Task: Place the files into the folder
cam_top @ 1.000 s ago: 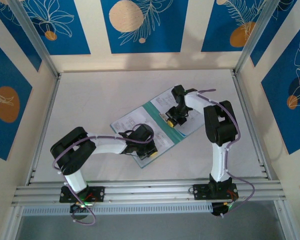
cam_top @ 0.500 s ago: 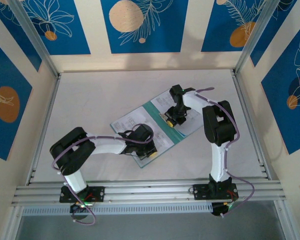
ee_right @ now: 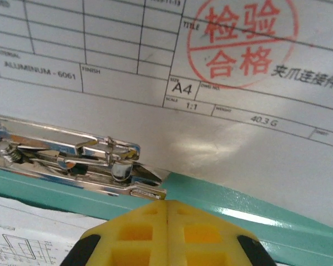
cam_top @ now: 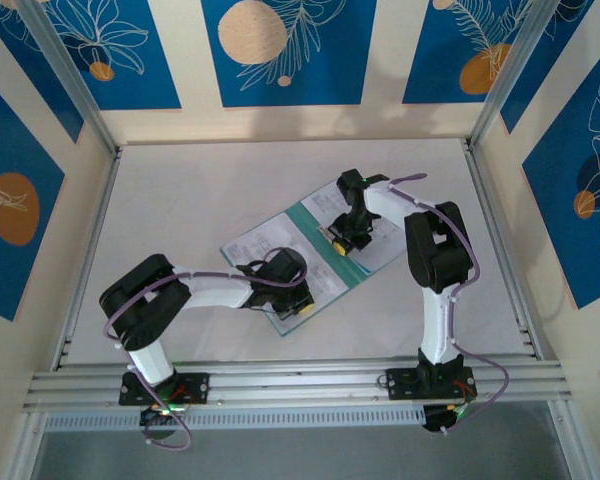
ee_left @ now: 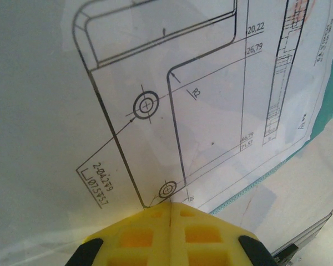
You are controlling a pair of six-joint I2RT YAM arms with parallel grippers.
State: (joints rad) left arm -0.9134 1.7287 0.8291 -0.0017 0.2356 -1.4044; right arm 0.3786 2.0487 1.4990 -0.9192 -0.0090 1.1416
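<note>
Both arms reach low over the open folder (ee_right: 222,197), left gripper (ee_left: 171,213) closed, empty, right gripper (ee_right: 166,208) closed, most likely on a thin part of the folder

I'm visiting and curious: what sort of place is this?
Probably a robotics lab test cell: a white table boxed in by aluminium rails and blue patterned panels, with a left arm and right arm bolted at its near edge, over a folder of technical drawings.

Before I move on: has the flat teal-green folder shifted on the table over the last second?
No. The flat teal-green folder keeps its place near the middle of the table.
</note>
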